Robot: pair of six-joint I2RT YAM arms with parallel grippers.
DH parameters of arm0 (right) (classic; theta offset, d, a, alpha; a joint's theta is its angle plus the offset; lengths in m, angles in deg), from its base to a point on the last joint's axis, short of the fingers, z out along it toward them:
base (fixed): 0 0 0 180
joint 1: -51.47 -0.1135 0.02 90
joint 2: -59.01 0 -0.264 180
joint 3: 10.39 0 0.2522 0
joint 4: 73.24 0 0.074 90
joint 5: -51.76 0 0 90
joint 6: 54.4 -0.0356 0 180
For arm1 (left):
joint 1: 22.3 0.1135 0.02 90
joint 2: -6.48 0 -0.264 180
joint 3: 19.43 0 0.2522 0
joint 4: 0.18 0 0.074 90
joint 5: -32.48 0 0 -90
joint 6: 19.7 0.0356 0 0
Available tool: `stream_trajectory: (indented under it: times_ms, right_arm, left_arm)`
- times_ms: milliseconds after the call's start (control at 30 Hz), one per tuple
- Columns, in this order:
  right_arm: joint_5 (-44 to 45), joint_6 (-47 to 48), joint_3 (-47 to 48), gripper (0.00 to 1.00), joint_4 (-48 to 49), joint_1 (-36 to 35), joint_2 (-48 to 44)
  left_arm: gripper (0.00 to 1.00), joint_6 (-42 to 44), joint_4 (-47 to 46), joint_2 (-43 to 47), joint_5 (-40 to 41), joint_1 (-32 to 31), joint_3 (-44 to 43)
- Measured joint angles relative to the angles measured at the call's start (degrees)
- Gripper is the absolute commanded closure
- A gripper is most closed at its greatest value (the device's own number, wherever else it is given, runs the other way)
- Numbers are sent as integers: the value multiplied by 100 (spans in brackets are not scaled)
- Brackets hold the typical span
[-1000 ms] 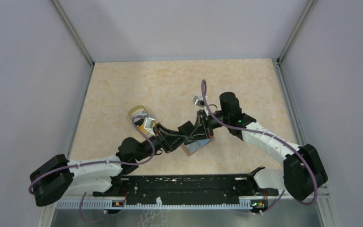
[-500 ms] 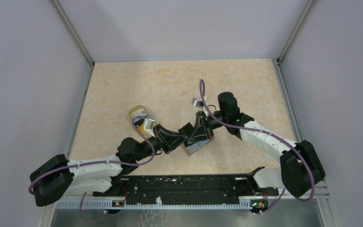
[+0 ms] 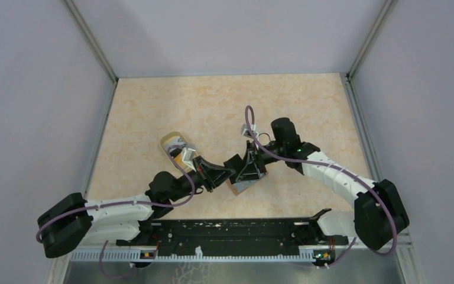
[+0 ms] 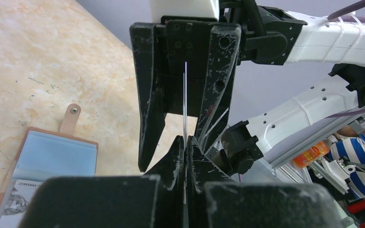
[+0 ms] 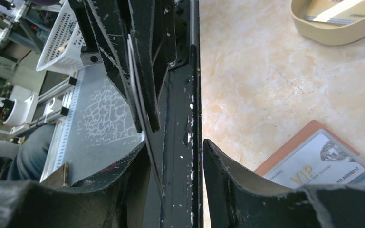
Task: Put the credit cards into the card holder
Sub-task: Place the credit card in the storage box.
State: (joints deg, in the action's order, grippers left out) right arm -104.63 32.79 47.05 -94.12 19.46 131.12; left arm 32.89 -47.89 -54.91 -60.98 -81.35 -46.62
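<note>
- left gripper (image 4: 185, 140) pinched tight on the credit card (image 4: 185, 95), held upright above the table
- right gripper (image 5: 175, 147) jaws apart either side, gripping nothing
- close right gripper on the card, then open the left
- card holder (image 4: 52, 156) lies open on the table below
- card seen edge-on only; free pocket not visible; cup (image 5: 337, 28) cut off

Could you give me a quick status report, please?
Left gripper shut on credit card. Right gripper jaws open, flanking it. Card holder open on table.

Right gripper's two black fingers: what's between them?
A thin black plastic card, edge-on, pinched by the shut left gripper; the left wrist view shows it.
</note>
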Motion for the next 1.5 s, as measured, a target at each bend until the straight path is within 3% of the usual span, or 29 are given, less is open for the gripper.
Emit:
stream_trajectory:
  times_ms: [167, 233, 300, 367, 533, 633, 867, 1133, 1500]
  right_arm:
    - [26, 9, 0, 60, -2, 120, -225]
    - [-17, -24, 0, 76, 63, 144, -273]
    - [-107, -81, 0, 99, 151, 144, -280]
    - [-247, -181, -2, 100, 216, 144, -280]
    - [-529, -411, -11, 100, 302, 197, -245]
    - [-664, -673, -15, 100, 656, 267, -247]
    - [-879, -1080, -83, 100, 1189, 369, -251]
    - [-984, -1202, -94, 100, 1309, 369, -251]
    - [-1003, -1241, -94, 100, 1357, 369, -249]
  left_arm:
    - [100, 0, 118, 37, -2, 0, 0]
    - [100, 0, 122, 35, -24, 0, 0]
    - [100, 0, 120, 20, -68, 0, 0]
    - [100, 2, 96, -61, -105, 7, -15]
    - [60, -7, -7, -140, -223, 11, -35]
    - [51, 4, 63, -26, -313, 0, -9]
    - [53, 153, 267, 531, -468, 0, 229]
    - [74, 249, 363, 212, -632, 0, 210]
    - [69, 227, 219, 120, -713, 0, 190]
